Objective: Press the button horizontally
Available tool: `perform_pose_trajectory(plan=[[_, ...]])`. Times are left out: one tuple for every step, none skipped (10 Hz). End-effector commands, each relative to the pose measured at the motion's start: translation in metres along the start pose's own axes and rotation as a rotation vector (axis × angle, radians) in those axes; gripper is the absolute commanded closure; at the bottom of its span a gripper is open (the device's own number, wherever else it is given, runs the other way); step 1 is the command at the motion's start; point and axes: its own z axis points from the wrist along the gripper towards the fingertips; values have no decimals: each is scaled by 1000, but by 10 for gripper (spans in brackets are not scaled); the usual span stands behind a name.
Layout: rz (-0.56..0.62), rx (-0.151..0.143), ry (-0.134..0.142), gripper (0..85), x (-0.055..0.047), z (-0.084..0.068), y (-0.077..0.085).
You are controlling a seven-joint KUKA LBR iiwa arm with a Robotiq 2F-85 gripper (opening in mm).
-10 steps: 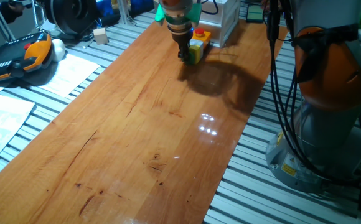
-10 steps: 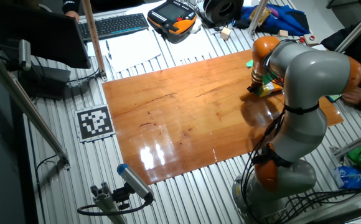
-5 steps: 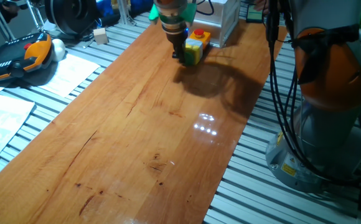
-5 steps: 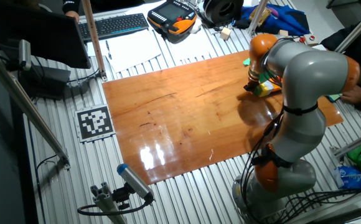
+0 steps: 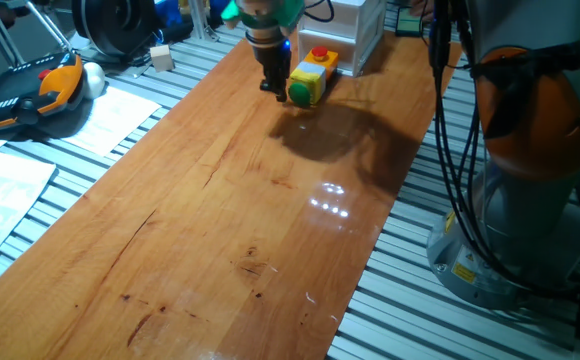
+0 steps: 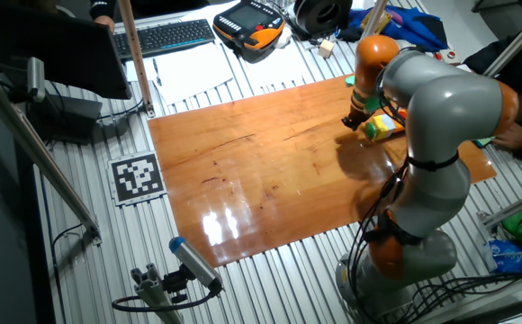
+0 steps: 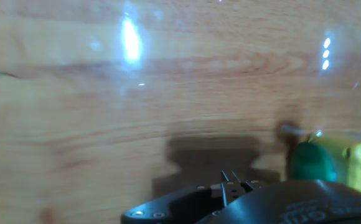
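A: What is the green button (image 5: 299, 94) like?

B: A round, smooth green dome on the end of a small yellow rectangular box (image 5: 311, 82). The box lies on its side near the far end of the varnished wooden tabletop (image 5: 240, 210), so the dome faces sideways toward the gripper (image 5: 271, 86). In the hand view the dome is a blurred green shape at the lower right, with the yellow box cut off by the frame edge.

A: And the gripper?

B: It hangs just beside the dome, dark fingers pointing down at the wood. In one fixed view the fingertips sit right at the dome's edge, but I cannot tell whether they touch it. In the hand view the two fingertips meet at the bottom centre with no gap showing, so they are together and hold nothing.

A: Anything else by the box?

B: A second, orange box with a smaller red button (image 5: 319, 54) on top stands just behind it, against a white box (image 5: 355, 30). In the other fixed view the arm's grey links (image 6: 441, 99) hide part of that cluster.

A: Surfaces?

B: The wood is glossy, with grain lines, dark knots and bright lamp reflections. It rests on a ribbed aluminium table (image 5: 530, 320).

A: Any writing?

B: Embossed letters on the gripper body in the hand view are cut off and unreadable. A black-and-white square marker (image 6: 138, 176) lies beside the board; the papers' (image 5: 0, 190) print is too small to read.
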Motion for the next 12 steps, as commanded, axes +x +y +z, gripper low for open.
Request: perform_pose_trajectory(plan=[[43,-3,2,850,1,-7,33],[66,-11,2,850,4,-13,39],[91,-31,3,850,6,-17,44],[104,-51,2,850,9,-20,46],[105,-60,-1,850,12,-22,45],[107,-62,-5,850,14,-24,45],[104,-59,-10,850,14,-24,45],[97,-54,-17,850,15,-25,45],[82,-30,-27,850,16,-25,44],[66,-10,-33,850,16,-25,44],[66,-17,-35,850,15,-25,44],[62,-8,-36,850,15,-25,44]])
